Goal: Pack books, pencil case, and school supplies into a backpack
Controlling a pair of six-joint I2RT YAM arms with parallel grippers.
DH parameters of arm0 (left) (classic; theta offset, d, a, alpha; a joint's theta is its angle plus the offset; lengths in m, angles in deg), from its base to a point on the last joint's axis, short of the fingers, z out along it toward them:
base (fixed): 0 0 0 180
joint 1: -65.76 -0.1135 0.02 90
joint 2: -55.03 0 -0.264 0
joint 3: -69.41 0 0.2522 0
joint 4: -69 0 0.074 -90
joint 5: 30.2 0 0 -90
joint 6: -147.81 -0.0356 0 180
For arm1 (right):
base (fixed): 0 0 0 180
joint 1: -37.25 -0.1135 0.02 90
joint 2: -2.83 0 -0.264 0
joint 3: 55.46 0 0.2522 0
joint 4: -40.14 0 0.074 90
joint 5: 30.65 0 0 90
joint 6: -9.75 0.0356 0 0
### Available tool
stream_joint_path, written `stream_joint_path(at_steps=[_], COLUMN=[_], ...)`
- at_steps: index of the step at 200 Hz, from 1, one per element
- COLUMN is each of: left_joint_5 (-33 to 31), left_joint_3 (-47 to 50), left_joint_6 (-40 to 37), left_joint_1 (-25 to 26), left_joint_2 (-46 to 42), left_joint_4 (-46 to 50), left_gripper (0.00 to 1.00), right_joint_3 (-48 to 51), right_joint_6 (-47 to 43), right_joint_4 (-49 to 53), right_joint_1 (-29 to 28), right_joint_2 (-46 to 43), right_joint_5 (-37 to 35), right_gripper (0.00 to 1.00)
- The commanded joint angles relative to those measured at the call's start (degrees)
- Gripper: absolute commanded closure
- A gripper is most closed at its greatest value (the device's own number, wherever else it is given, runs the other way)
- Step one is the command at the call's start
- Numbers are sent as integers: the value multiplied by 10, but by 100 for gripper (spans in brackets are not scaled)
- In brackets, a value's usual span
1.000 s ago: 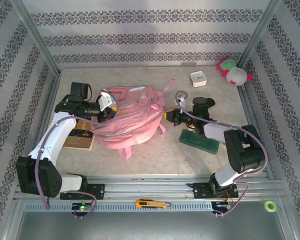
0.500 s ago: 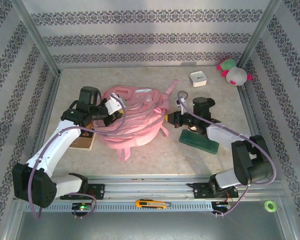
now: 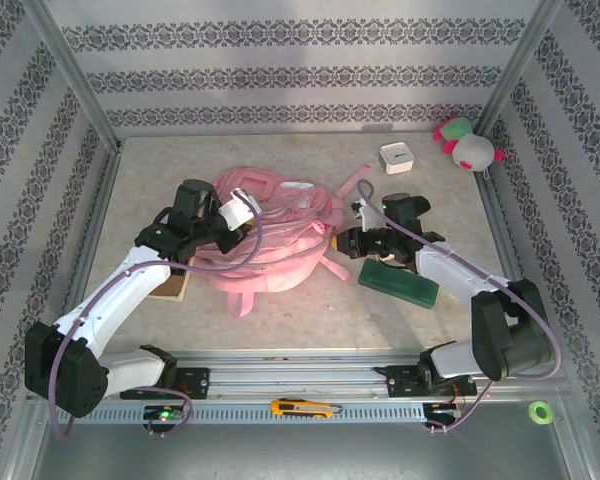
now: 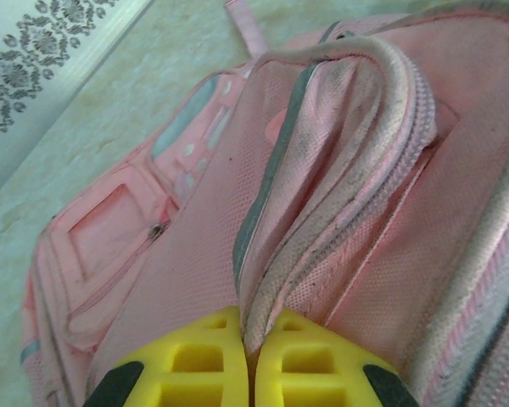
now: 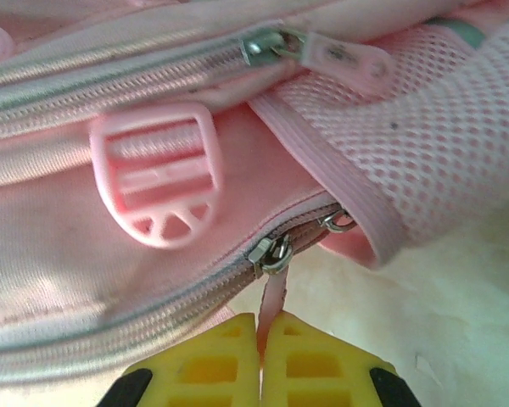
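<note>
Atop the backpack (image 3: 280,265), left gripper (image 3: 248,213) has slid rightward.

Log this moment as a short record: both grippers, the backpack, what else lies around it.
left gripper: shut, pinching a fold of the backpack at its zip edge
right gripper: shut on the pink zip pull
backpack: lying slumped on the table
green case: on the table, right of the backpack
book: at the backpack's left, partly hidden
white box, plush toy: far side, to the right
</note>
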Motion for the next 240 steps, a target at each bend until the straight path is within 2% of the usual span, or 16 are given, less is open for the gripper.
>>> stream_joint_path(at_steps=[1,16,37,78,125,142,153,162,186,193,216,240], left_joint_5=[-142,-146,-111,-82,-62,-61,-50,-21,130,166,270,358], left_joint_3=[-2,-10,-7,2,9,13,19,26,29,28,24,14], left_joint_6=[-8,-5,13,38,80,84,72,55,-19,-41,-63,-80], left_joint_1=[-8,-9,-8,8,25,26,25,20,-5,-13,-58,-113], left_joint_2=[14,21,21,29,38,37,30,19,-18,-30,-61,-73], left_joint_4=[-41,-27,-34,-57,-90,-96,-98,-93,-39,-17,7,25], left_gripper=[100,100,100,100,100,100,100,100,100,100,100,100], right_joint_3=[-24,-24,-29,-36,-42,-33,-18,-4,29,34,42,44], right_joint_6=[-13,-6,4,43,77,69,68,64,25,10,-55,-85], right_joint_4=[66,69,65,24,-7,14,19,20,-1,-10,-24,-37], right_joint_1=[-2,-7,-21,-46,-74,-62,-39,-21,10,16,29,29], right_joint_2=[-34,-36,-36,-28,-9,-23,-38,-53,-84,-87,-74,-33], right_joint_5=[73,95,125,154,150,101,58,18,-57,-65,-57,-58], right_gripper=[100,100,100,100,100,100,79,67,51,44,38,38])
